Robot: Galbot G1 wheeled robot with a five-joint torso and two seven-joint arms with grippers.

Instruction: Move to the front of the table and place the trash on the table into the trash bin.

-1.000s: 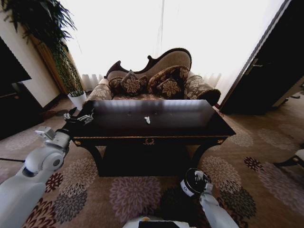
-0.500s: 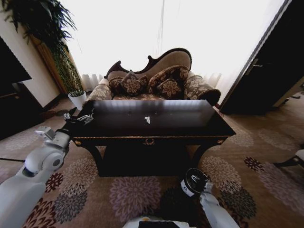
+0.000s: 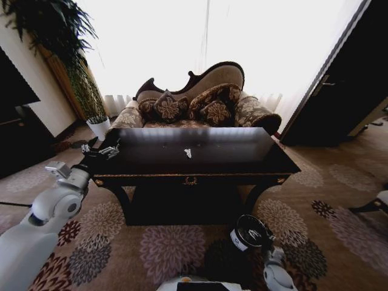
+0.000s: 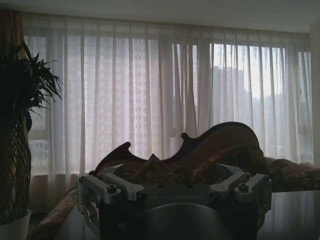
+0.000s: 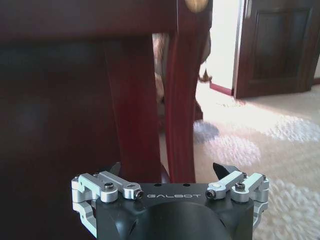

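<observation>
parked before the glossy dark wooden table (image 3: 242, 159) — small crumpled white paper scrap (image 3: 188, 153) mid-top, untouched. left gripper (image 3: 99, 150) at the table's left corner, spread, empty. right gripper (image 3: 262, 237) low over the shiny-rimmed black bucket (image 3: 240, 238), spread. next, probably: reach the left gripper right to the scrap.

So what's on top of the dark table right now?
One small white paper scrap lies near the middle of the table. The left hand sits over its left end and may cover a bit of the top. Glare washes out the far edge.
</observation>
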